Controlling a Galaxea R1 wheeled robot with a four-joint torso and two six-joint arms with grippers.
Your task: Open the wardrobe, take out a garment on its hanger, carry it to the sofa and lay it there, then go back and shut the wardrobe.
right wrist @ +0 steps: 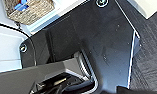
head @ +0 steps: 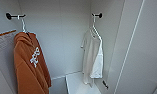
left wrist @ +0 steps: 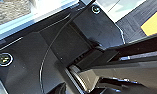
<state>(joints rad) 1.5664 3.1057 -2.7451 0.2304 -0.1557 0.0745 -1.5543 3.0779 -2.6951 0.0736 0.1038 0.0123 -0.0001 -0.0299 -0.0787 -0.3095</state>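
The wardrobe (head: 69, 37) stands open right in front of me in the head view, plain white inside. On its right side the off-white garment (head: 92, 57) hangs on a thin white hanger (head: 95, 30), whose hook sits on a short black peg (head: 99, 15). The white door panel (head: 139, 50) stands open just right of it. The wrist views give mostly dark robot parts.
A long rust-orange garment (head: 29, 67) with white marks hangs on the left from another black peg (head: 11, 16). A low white shelf (head: 76, 82) sits at the wardrobe's bottom. A woven basket (right wrist: 29, 10) and dark carpet (right wrist: 146, 50) appear beside the robot.
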